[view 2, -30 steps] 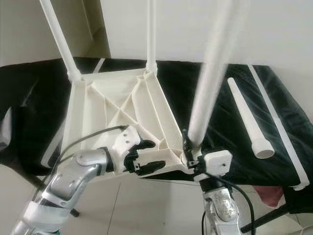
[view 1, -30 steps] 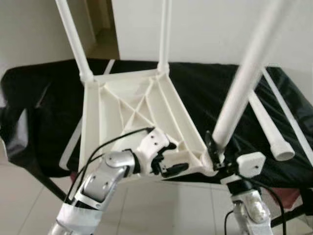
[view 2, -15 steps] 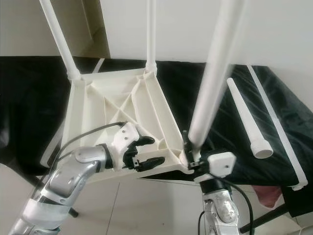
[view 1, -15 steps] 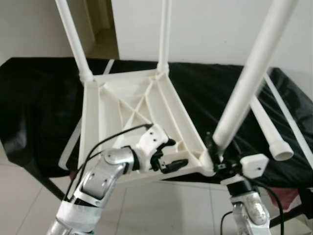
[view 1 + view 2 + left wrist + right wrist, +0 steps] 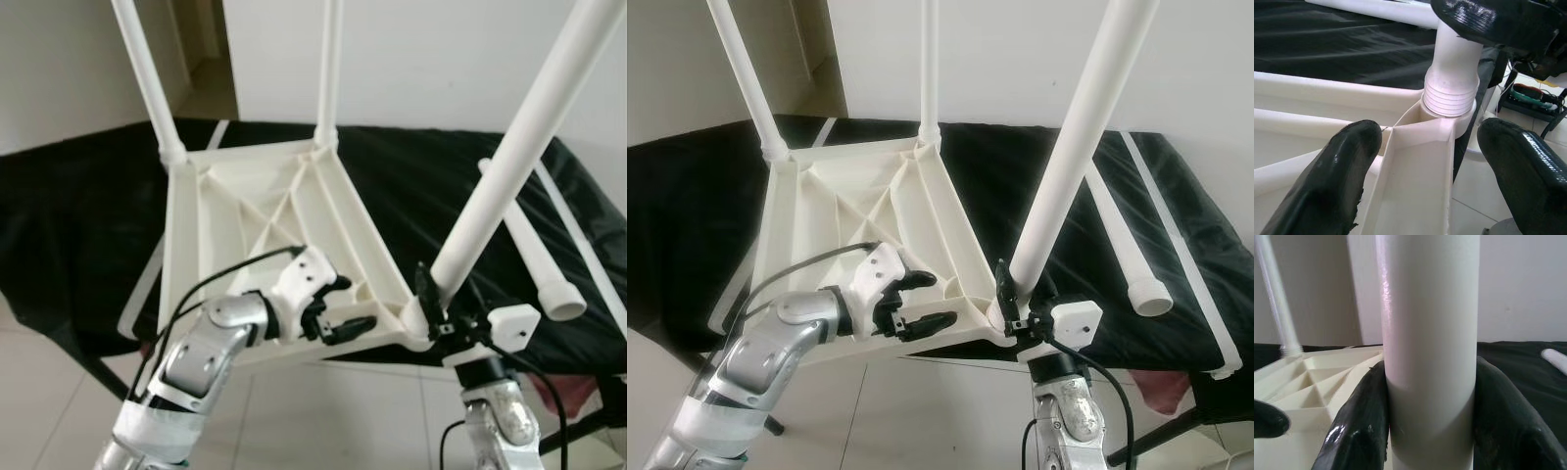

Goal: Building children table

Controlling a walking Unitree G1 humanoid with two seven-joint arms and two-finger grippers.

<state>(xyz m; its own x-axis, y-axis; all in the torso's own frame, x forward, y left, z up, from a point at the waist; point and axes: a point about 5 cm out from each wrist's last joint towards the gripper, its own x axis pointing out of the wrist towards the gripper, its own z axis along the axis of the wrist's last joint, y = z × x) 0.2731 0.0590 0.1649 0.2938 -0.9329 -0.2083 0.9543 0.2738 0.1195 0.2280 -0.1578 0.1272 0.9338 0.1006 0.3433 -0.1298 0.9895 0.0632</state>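
Black cloth: covers the work surface; carries all the parts.
Tabletop: white plastic, upside down on the cloth, ribs facing up; fills the middle of the head views; near edge juts past the cloth edge at 6 o'clock.
Far legs: two, already standing in the corners at 11 and 12 o'clock.
Third leg: seated in the near corner socket at about 5 o'clock of the tabletop; leans toward 1 o'clock; threaded collar visible at the socket, so judged not fully home.
Spare leg: lying flat on the cloth at 3 o'clock, well apart from the tabletop; flared end nearest.
Right gripper: clamped on the third leg just above the socket, a finger on each side.
Left gripper: spread wide around the near edge rib, beside the socket; fingers not pressing, clear of the tabletop.
Step in hand: seating the third leg.
How to do well: bring the leg upright before pushing; turn along the thread while pressing down; hold the tabletop firm with the left side so the overhanging edge cannot tip.
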